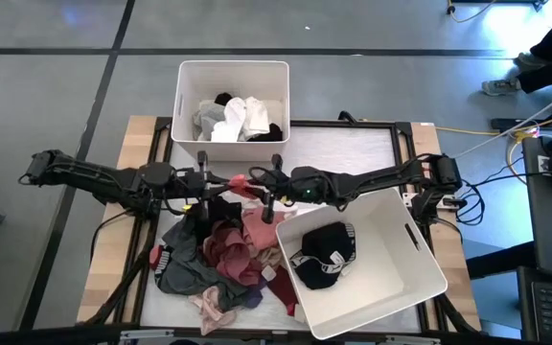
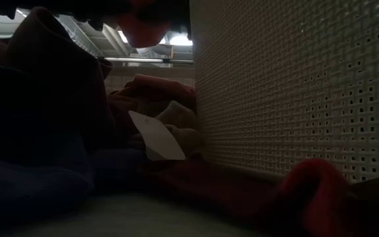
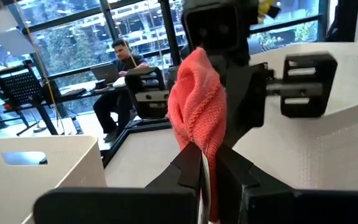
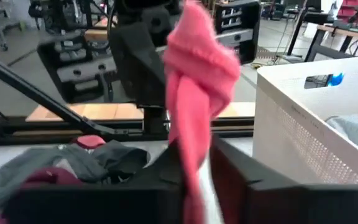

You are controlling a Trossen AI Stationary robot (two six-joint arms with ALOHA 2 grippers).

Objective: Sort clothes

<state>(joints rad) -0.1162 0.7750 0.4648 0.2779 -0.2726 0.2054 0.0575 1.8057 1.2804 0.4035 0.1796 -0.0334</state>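
Two grippers meet over the middle of the table point(image 1: 372, 144), both on one pink garment point(image 3: 197, 106). Our left gripper point(image 3: 202, 163) has its jaws pressed together on the lower end of the cloth, and in the right wrist view the right gripper point(image 4: 194, 163) has its jaws closed on the same garment too, so the piece hangs between the arms, clear of the heap. We judge this to be a handover, or a stretch to open the item out before it goes to a bin.

The rest of the clothes point(image 1: 220, 264) lie heaped on the left half of the table, maroon, grey, black and pink mixed together. The far bin point(image 1: 188, 81) already holds white, grey and black pieces. The near bin point(image 1: 420, 273), tilted beside the heap, holds one black garment point(image 1: 322, 254), so we take it the bins split the clothes by kind, though we cannot tell the rule. In the low view a white tag point(image 2: 156, 137) pokes out of the heap, just beside the near bin's wall.
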